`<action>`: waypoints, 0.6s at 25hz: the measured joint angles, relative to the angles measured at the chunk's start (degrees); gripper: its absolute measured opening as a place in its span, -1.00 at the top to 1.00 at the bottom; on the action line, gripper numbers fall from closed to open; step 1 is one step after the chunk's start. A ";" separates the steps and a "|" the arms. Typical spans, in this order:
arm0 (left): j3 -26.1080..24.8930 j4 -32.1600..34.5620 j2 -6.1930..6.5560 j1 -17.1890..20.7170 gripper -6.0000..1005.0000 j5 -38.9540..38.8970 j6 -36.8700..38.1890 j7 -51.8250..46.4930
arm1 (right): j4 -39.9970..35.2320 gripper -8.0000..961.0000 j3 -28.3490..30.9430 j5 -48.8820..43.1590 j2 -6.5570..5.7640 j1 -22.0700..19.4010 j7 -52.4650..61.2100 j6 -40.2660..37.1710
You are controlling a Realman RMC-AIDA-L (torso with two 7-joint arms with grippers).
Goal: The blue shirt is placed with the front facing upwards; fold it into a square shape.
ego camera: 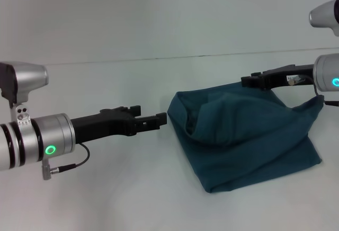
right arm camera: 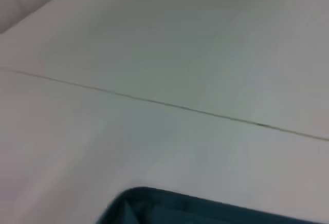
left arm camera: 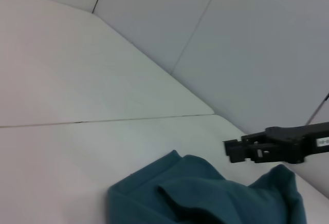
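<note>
The blue shirt (ego camera: 243, 135) lies on the white table as a rumpled, roughly four-sided bundle, right of centre, with loose folds along its far edge. No lettering shows on it. My left gripper (ego camera: 159, 118) hovers just left of the shirt's left edge, open and holding nothing. Above the shirt's far right edge my right gripper (ego camera: 249, 80) is open and empty. The left wrist view shows the shirt (left arm camera: 205, 193) with the right gripper (left arm camera: 231, 149) just beyond it. Only a corner of the shirt (right arm camera: 205, 211) appears in the right wrist view.
The white table (ego camera: 106, 188) stretches bare to the left and in front of the shirt. A thin seam (ego camera: 159, 59) runs across its far part, with a pale wall behind.
</note>
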 joint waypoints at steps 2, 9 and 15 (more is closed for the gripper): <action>0.00 -0.33 0.00 0.01 -0.89 -0.03 -0.83 0.00 | -1.10 0.25 -0.10 0.87 -0.04 -0.02 -1.58 -2.40; 0.00 -1.31 0.00 0.10 -0.89 -0.01 -1.30 0.13 | -4.59 0.25 -1.62 1.41 0.09 0.40 -6.33 -11.36; -1.54 -1.55 0.00 0.96 -0.89 0.02 -1.14 0.07 | -6.71 0.25 -7.17 1.38 0.04 0.53 -7.10 -14.69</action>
